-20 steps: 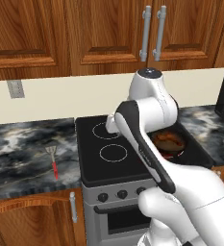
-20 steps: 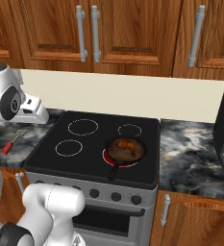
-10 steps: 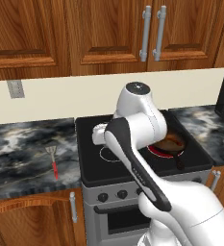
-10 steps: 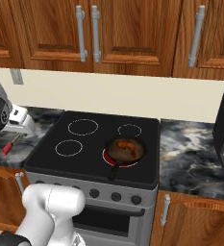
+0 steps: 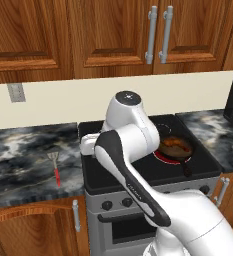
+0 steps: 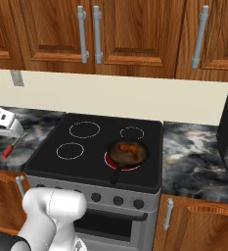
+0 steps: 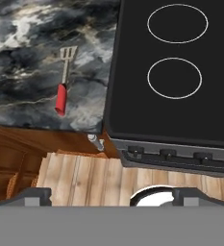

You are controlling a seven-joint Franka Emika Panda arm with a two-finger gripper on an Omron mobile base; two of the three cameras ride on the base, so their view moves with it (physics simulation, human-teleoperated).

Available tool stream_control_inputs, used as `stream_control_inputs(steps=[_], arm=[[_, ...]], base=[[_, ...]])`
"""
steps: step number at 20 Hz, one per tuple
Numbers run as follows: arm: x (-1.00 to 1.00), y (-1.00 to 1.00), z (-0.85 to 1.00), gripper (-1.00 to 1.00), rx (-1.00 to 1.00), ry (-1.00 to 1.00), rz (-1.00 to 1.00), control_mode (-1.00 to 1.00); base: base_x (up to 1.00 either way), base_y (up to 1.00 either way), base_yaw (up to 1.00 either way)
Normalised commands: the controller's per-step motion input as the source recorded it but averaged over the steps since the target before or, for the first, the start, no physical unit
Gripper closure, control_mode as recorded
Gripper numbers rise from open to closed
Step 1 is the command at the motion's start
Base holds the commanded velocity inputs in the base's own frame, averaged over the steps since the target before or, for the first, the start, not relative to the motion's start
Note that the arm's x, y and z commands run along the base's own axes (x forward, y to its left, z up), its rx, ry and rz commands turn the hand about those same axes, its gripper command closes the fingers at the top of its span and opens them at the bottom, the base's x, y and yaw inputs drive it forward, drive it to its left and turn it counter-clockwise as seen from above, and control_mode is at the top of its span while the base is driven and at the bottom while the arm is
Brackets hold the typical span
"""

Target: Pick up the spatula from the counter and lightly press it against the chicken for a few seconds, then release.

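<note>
Spatula (image 5: pixel 55 169) is lying flat on the marble counter (image 5: pixel 18 160) a little left of the stove (image 5: pixel 138 172). Its slotted head points at the wall and the red handle toward the front edge. Nothing's touching it. The chicken (image 5: pixel 174 142) sits in the pan (image 5: pixel 189 150) on the front right burner, well apart from the spatula, so that part isn't close yet.

To me this is the reach-for-the-spatula step, with the grab not yet made. In the hand view the spatula (image 7: pixel 64 79) sits up and left of centre. The gripper (image 7: pixel 113 197) seems to hang over the front edge of the counter, by the stove's corner, not over the handle. Its fingers look spread wide apart with nothing between them.

My guess for the next move: slide further left and in toward the wall, line the fingers up across that red handle, then drop down. It's a thin thing lying flat on the stone, so it'll need to go low.

The arm is folded over the stove, elbow up high, forearm angled down and left, hand looking down.
</note>
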Motion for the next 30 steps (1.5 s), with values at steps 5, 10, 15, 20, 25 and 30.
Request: stream_control_inputs(steps=[5,10,15,20,25,30], arm=[[0.00,0.46,-0.02,-1.00,0.00,0.00,0.05,-1.00],[0.00,0.37,-0.07,-1.00,0.00,0.00,0.03,-1.00],[0.00,0.24,-0.16,-1.00,0.00,0.00,0.02,-1.00],[0.00,0.17,-0.34,-1.00,0.01,0.00,0.00,-1.00],[0.08,0.10,-0.18,-1.00,0.00,0.00,0.00,-1.00],[0.20,0.05,-0.01,-1.00,0.01,0.00,0.00,-1.00]], base=[[0.00,0.00,0.00],[0.00,0.00,0.00],[0.00,0.00,0.00],[0.00,0.00,0.00],[0.00,0.00,0.00],[0.00,0.00,0.00]])
